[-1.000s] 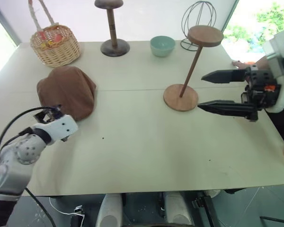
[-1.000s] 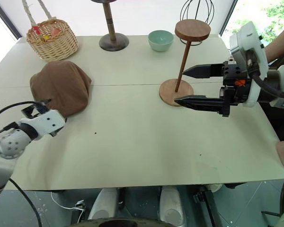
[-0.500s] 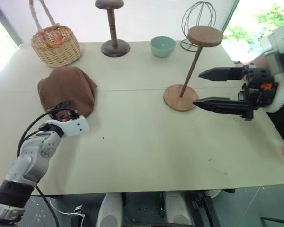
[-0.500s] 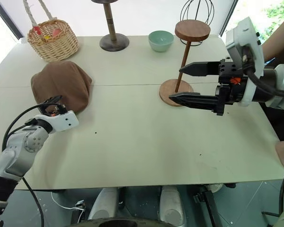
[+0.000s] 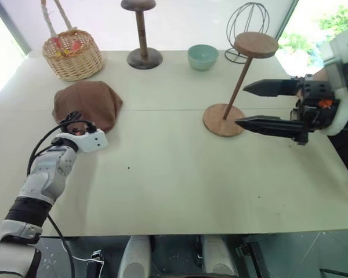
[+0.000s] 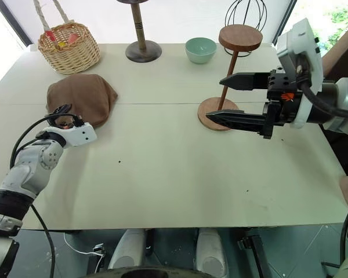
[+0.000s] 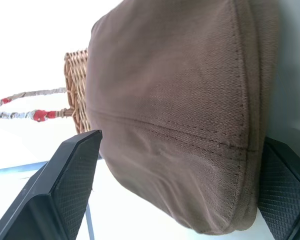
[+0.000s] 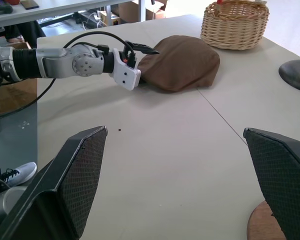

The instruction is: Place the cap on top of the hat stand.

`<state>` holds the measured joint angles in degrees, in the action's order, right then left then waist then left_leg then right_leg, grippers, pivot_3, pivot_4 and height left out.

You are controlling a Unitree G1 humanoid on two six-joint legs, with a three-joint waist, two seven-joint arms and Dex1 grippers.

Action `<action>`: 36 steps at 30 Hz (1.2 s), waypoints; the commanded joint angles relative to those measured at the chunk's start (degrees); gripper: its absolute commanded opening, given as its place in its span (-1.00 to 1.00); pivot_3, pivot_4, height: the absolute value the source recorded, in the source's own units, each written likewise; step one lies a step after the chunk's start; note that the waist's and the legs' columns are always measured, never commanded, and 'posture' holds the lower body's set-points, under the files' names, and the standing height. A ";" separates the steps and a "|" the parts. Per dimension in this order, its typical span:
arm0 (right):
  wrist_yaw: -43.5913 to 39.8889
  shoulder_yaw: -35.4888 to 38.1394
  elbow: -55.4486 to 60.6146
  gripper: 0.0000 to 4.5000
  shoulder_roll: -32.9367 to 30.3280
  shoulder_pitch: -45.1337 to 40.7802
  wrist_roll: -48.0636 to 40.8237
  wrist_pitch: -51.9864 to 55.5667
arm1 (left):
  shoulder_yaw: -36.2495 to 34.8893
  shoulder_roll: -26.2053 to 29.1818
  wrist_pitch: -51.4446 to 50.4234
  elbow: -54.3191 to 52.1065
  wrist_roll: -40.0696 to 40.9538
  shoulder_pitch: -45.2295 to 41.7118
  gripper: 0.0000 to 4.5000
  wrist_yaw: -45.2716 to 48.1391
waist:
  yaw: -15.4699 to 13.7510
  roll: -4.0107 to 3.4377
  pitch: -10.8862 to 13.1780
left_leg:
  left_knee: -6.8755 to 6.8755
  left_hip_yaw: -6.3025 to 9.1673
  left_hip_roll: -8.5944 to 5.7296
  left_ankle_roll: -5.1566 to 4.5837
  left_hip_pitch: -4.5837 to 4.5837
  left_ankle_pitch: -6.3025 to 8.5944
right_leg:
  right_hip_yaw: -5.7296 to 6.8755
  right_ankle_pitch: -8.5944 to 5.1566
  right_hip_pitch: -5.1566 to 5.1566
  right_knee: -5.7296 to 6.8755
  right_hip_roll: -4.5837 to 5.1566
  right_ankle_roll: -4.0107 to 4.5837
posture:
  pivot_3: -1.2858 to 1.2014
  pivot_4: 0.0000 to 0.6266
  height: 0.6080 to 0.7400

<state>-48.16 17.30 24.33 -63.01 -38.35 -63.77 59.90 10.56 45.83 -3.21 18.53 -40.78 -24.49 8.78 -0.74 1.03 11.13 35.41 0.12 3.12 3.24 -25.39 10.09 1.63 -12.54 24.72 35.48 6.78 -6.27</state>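
Matte cream table (image 5: 180,174), soft brown cap (image 5: 87,101), perhaps twill, round-topped wooden hat stand (image 5: 238,81)

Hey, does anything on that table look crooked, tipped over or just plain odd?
The light wooden hat stand has a thin stem that slants, so its disc top sits off-centre over the round base. Otherwise nothing looks spilled or tipped.

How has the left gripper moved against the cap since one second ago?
Yes. The left gripper has advanced toward the cap: it was short of the cap's near edge, and now its open fingers straddle that edge.
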 commanded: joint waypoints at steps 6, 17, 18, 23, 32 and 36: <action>0.36 1.29 -0.14 1.00 0.19 -0.70 0.41 -2.06 | 2.61 -1.08 4.08 9.38 -0.78 -7.69 0.87 -3.07 | -0.03 0.01 0.01 | 0.08 0.00 0.00 0.00 -0.02 0.00 | 0.00 0.07 -0.04 -0.01 0.00 -0.13 | 0.03 -0.52 0.82; 1.33 2.35 0.44 1.00 -0.08 -0.20 -0.43 -2.17 | 1.60 0.03 6.12 9.57 1.09 -8.01 -0.99 -3.85 | -0.02 0.02 0.00 | 0.11 0.01 0.00 0.00 -0.01 0.00 | 0.00 0.10 -0.06 0.00 0.00 -0.17 | 0.03 -0.52 0.82; 1.33 2.40 0.42 1.00 -0.14 -0.21 -0.53 -2.14 | 1.21 0.26 5.87 9.24 1.32 -7.90 -0.99 -3.94 | -0.02 0.02 0.00 | 0.11 0.00 0.00 0.00 -0.01 0.00 | 0.00 0.10 -0.06 0.00 0.00 -0.17 | 0.03 -0.52 0.82; 2.25 2.72 -1.13 1.00 -0.52 -0.82 -2.18 -0.46 | -1.59 2.80 6.58 4.58 2.74 -7.01 -0.99 -3.85 | 0.03 0.02 0.01 | 0.12 0.01 0.00 0.00 -0.01 0.00 | 0.00 0.09 -0.06 0.00 0.00 -0.17 | 0.03 -0.52 0.82; -1.31 5.19 -4.13 1.00 -4.62 0.73 3.39 -3.58 | -7.57 5.05 10.54 -4.69 10.60 -12.73 -0.99 0.67 | -0.36 0.05 0.03 | 0.20 0.01 -0.01 0.00 -0.08 0.00 | 0.01 0.05 -0.07 -0.01 0.01 -0.08 | 0.03 -0.52 0.82; -2.39 6.69 -5.62 1.00 -5.97 2.10 5.65 -4.80 | -7.18 3.28 13.73 -6.23 15.71 -20.76 -0.99 5.88 | -0.30 0.10 0.03 | 0.30 0.01 -0.01 0.00 -0.10 0.00 | 0.00 0.07 -0.12 -0.04 0.01 -0.12 | 0.03 -0.52 0.82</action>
<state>-50.18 21.25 18.99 -67.77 -35.87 -58.88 56.49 5.44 49.07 8.51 15.29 -27.66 -41.98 13.32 -1.04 1.13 11.17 35.73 0.13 3.11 3.24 -25.49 10.09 1.63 -12.46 24.59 35.44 6.79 -6.40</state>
